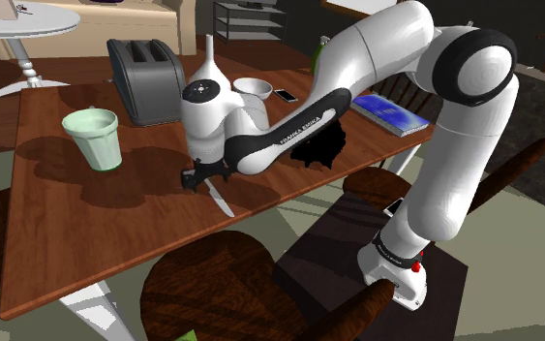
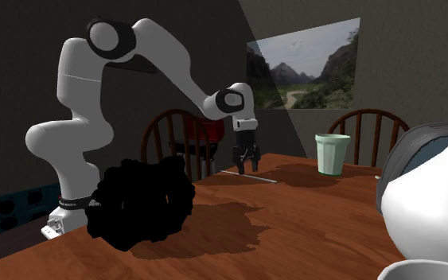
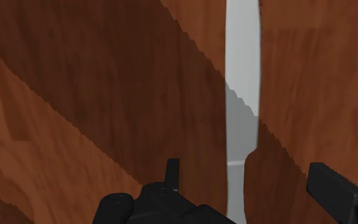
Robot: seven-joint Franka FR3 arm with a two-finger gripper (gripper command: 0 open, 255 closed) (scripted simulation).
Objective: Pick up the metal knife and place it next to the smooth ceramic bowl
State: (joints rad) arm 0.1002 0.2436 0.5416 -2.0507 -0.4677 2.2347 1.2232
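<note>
— Two fingers (image 3: 336, 191) stand apart: your wrist view has the claw (image 3: 245, 167) astride the knife (image 3: 242, 63), flat on the table (image 3: 75, 95).
— And the bowl (image 1: 253, 88)?
— Your shoulder view shows it, well away.

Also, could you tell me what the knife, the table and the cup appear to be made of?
The knife is drawn flat pale grey with no gloss; metal is plausible, but the look does not settle it. The table looks like reddish-brown wood, with grain streaks showing. The cup is plain pale green and smooth; whether it is ceramic or plastic, I cannot tell.
</note>
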